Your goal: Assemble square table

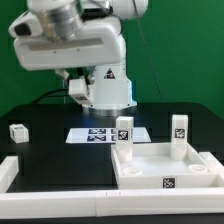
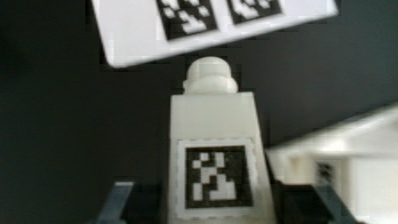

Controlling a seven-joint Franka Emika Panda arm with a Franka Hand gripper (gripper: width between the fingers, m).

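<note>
**A:** Four legs, then. Where does each one sit?

**B:** Nearest is the tabletop, on the black counter at the exterior view's right. It is a white square slab lying rim-up, with a small black-and-white tag on its front wall. The left corner leg and the right corner leg stand upright at its two far corners. Each is a short white block bearing a tag.

**A:** And the third?

**B:** The loose leg rests on the counter at the exterior view's left, well apart from the slab. The marker board lies flat just beyond the left corner leg.

**A:** The tool?

**B:** In the wrist view the tool is partly closed. Its dark fingers are against both sides of the gripped leg. That leg is white, with a tag on its face and a rounded peg at its far end, and the marker board is beyond it.
</note>
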